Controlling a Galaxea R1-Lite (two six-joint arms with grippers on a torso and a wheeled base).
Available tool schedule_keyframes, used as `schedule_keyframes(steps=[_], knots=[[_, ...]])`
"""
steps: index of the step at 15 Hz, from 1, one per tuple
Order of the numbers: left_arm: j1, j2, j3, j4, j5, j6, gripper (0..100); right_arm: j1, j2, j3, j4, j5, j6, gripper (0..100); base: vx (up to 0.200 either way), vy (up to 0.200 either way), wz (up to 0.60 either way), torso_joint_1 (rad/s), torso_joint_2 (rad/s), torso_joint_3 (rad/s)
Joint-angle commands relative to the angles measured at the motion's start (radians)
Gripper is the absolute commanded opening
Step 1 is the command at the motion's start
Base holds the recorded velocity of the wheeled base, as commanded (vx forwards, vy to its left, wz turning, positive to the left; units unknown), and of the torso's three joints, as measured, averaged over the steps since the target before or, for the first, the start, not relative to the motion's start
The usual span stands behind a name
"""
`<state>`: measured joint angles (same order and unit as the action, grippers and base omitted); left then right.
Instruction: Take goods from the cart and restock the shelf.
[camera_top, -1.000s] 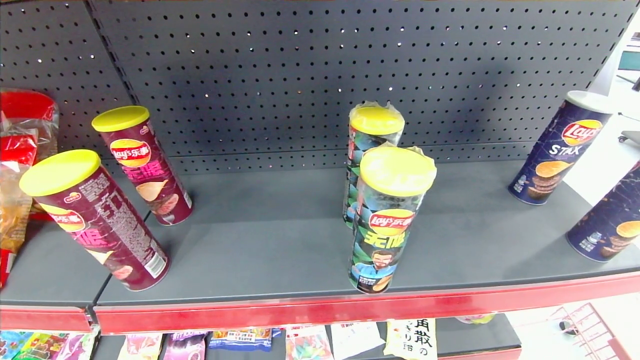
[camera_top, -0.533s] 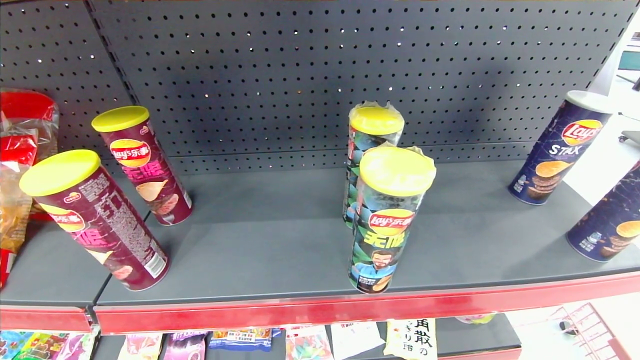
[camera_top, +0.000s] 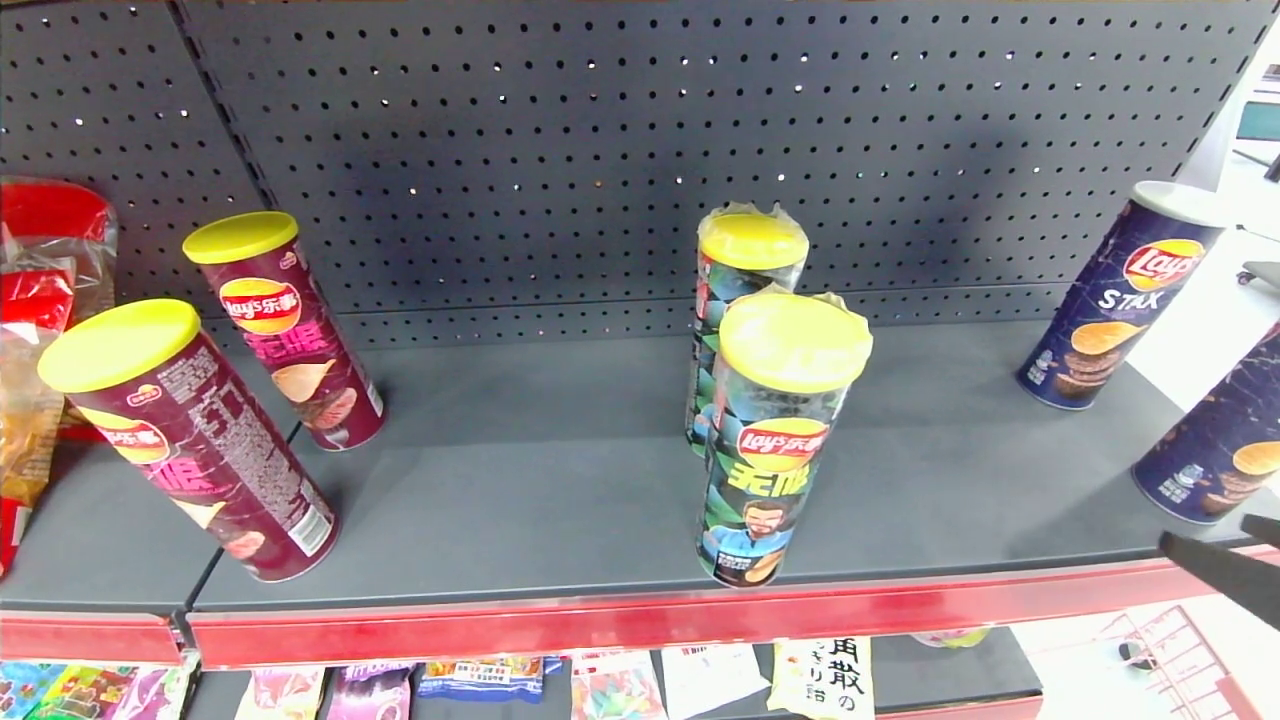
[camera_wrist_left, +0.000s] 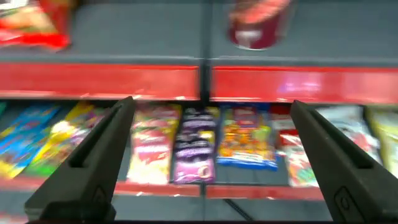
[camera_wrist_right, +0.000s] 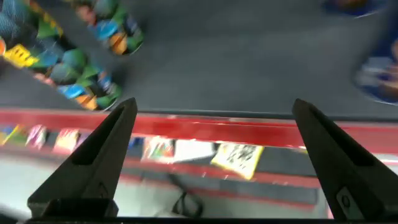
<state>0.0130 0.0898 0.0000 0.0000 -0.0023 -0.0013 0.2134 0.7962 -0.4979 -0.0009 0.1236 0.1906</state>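
— At the shelf's front edge, entry one: the right pincer (camera_wrist_right: 214, 104)?
— Level with the red edge strip (camera_wrist_right: 205, 130), at the shelf's right end. Jaws spread wide, nothing between them. One dark finger (camera_top: 1215, 565) crosses the strip just below the near blue can (camera_top: 1215, 440).
— Entry two: the left pincer (camera_wrist_left: 211, 106)?
— Lower down, below the front maroon can (camera_wrist_left: 255, 28), facing the packets (camera_wrist_left: 199, 146) on the lower shelf (camera_top: 950, 675). Jaws wide apart, empty.
— Goods on the shelf (camera_top: 560, 480)?
— Six cans, each on its base, long axis vertical, lid up. Front green can (camera_top: 770, 440) mid-shelf at the edge strip; rear green can (camera_top: 745, 300) just behind it, whether touching cannot be told. Front maroon can to the left, rear maroon can (camera_top: 285, 330) behind it near the pegboard (camera_top: 600, 150), the two apart. Far blue can (camera_top: 1120, 295) at the right end, behind the near one.
— Sundries?
— Red bags (camera_top: 40, 290), far left.
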Motion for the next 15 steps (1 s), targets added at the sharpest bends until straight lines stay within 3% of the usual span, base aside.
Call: schedule_keyframes(steps=[1, 4, 15], knots=[[-0.051, -0.019, 0.000, -0.003, -0.001, 0.000, 100, 0.073, 0.219, -0.056, -0.005, 0.007, 0.001, 100, 0.000, 0.000, 0.00, 0.000, 0.00, 0.000], [-0.005, -0.081, 0.000, 0.000, 0.004, -0.006, 100, 0.139, 0.294, -0.094, -0.004, 0.004, 0.001, 100, 0.000, 0.000, 0.00, 0.000, 0.00, 0.000], [-0.008, -0.087, 0.000, 0.000, 0.002, -0.005, 100, 0.199, 0.548, -0.225, -0.005, -0.073, -0.111, 100, 0.000, 0.000, 0.00, 0.000, 0.00, 0.000]])
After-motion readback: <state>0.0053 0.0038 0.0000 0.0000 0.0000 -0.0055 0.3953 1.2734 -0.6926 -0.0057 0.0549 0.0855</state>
